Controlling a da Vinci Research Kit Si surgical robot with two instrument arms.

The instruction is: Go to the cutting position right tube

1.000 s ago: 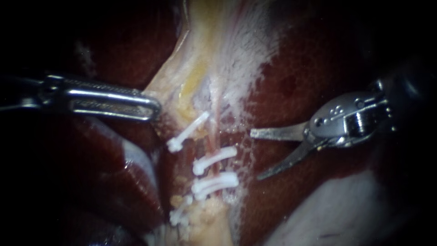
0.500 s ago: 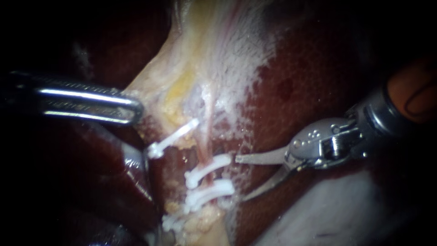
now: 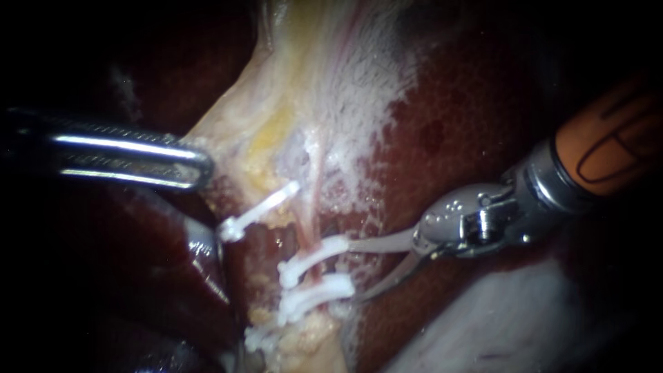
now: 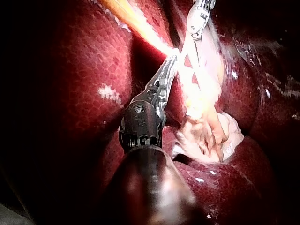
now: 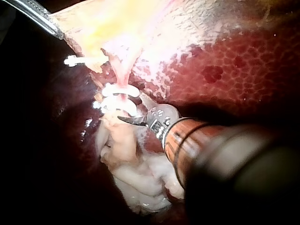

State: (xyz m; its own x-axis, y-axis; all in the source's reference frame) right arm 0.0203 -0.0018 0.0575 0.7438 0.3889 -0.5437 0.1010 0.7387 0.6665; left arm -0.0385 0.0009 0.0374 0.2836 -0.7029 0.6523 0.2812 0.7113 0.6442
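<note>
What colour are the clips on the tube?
White. The clips show best in the endoscope view, against the dark red liver.

- Left instrument [image 3: 200, 166] holds the left edge of the tissue [image 3: 276, 103], above-left of the clips [image 3: 314, 257].
- Right instrument [image 3: 353, 271], jaws apart, lies just right of the clipped tube [image 3: 314, 207].
- Liver [image 3: 469, 124] lies beneath.

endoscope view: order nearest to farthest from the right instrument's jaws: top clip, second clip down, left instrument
1. second clip down, by the upper blade of the right instrument
2. top clip, higher left
3. left instrument, far left
</note>
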